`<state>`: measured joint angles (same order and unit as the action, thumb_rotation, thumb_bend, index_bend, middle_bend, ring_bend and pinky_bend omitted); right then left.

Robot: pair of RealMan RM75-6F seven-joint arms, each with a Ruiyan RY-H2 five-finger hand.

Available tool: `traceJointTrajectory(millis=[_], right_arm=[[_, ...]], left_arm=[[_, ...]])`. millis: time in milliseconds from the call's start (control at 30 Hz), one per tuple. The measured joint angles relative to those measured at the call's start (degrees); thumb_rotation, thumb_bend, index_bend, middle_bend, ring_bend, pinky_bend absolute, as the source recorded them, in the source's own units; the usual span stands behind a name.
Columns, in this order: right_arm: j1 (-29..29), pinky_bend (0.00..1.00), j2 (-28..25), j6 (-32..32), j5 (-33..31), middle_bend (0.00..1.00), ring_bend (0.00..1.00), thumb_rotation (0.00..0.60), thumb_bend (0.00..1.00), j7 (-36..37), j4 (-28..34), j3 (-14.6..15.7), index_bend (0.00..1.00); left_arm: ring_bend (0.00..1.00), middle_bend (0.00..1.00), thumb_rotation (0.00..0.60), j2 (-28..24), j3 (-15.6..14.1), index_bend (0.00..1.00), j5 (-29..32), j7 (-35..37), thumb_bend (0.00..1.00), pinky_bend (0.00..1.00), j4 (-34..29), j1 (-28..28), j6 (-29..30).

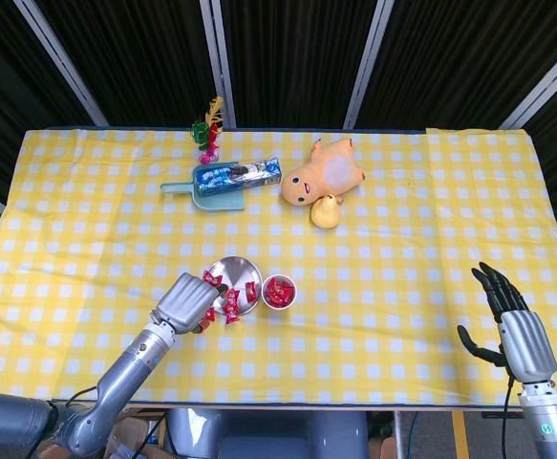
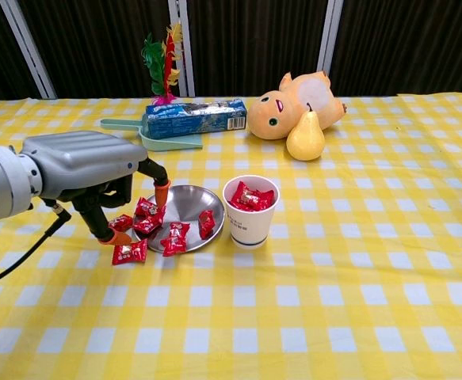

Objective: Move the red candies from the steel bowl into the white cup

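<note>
The steel bowl (image 2: 189,201) (image 1: 237,277) holds several red candies (image 2: 206,223), and more lie on the cloth at its left rim (image 2: 129,252). Just right of the bowl, the white cup (image 2: 250,218) (image 1: 279,292) has red candies heaped inside. My left hand (image 2: 88,170) (image 1: 184,301) hovers low at the bowl's left edge, fingers apart and curved down over the candies there, with nothing in them. One orange fingertip (image 2: 161,190) hangs above the rim. My right hand (image 1: 512,320) stays open, over the table's front right corner.
At the back lie a green dustpan (image 2: 147,133) with a blue packet (image 2: 197,117), a feather toy (image 2: 162,63), a yellow plush animal (image 2: 294,103) and a pear (image 2: 305,136). Yellow checked cloth covers the table (image 1: 402,239).
</note>
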<state>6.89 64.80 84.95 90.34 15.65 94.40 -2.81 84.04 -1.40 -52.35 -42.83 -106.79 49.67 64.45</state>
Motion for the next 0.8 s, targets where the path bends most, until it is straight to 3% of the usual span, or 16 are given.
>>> traceJointTrajectory(millis=[800], right_arm=[[0.2,0.12,-0.2,-0.6,-0.7,0.00,0.00,0.600,0.42,0.8,0.0,-0.2,0.00]], left_arm=[[1.00,0.95,0.600,9.6,1.8,0.37,2.0,-3.1,0.30,0.99,10.4,1.7,-4.9]])
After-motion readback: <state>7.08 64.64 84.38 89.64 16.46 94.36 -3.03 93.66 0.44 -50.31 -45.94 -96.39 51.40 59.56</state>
